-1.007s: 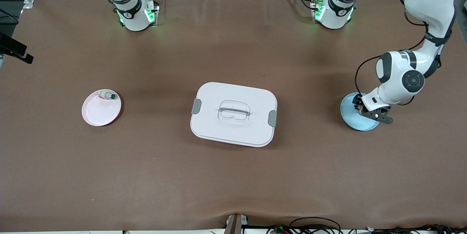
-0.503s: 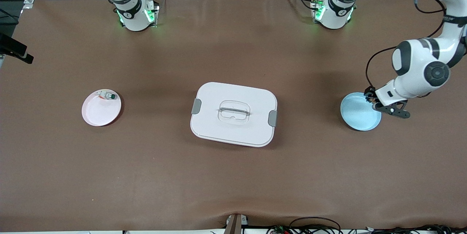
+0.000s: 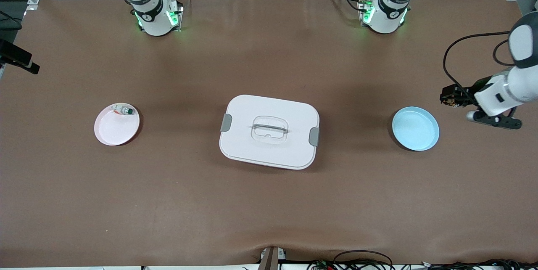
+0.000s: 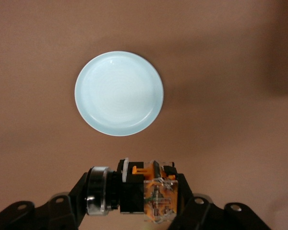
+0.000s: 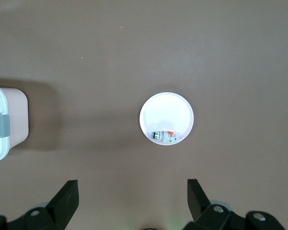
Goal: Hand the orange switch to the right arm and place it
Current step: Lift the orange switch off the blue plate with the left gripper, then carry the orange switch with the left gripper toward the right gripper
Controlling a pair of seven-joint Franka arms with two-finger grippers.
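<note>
The orange switch [image 4: 145,194], a small black block with an orange and clear end, lies crosswise between the fingers of my left gripper [image 4: 134,197], which is shut on it. In the front view the left gripper [image 3: 450,96] holds the switch [image 3: 453,101] in the air over bare table, beside the blue plate [image 3: 415,128] toward the left arm's end. The blue plate [image 4: 119,93] has nothing on it. My right gripper [image 5: 133,191] is open and empty, high over the table near the pink plate [image 5: 166,112]. The right gripper itself is partly in the front view, at the left edge.
A pink plate [image 3: 116,129] at the right arm's end holds a small white-silver piece with a green cap [image 3: 124,111]. A white lidded box [image 3: 269,131] with grey clips stands mid-table; its corner shows in the right wrist view [image 5: 5,122].
My left gripper has risen from the blue plate with the switch and swung toward the left arm's end of the table. The plate now lies uncovered. The right arm has not moved.
</note>
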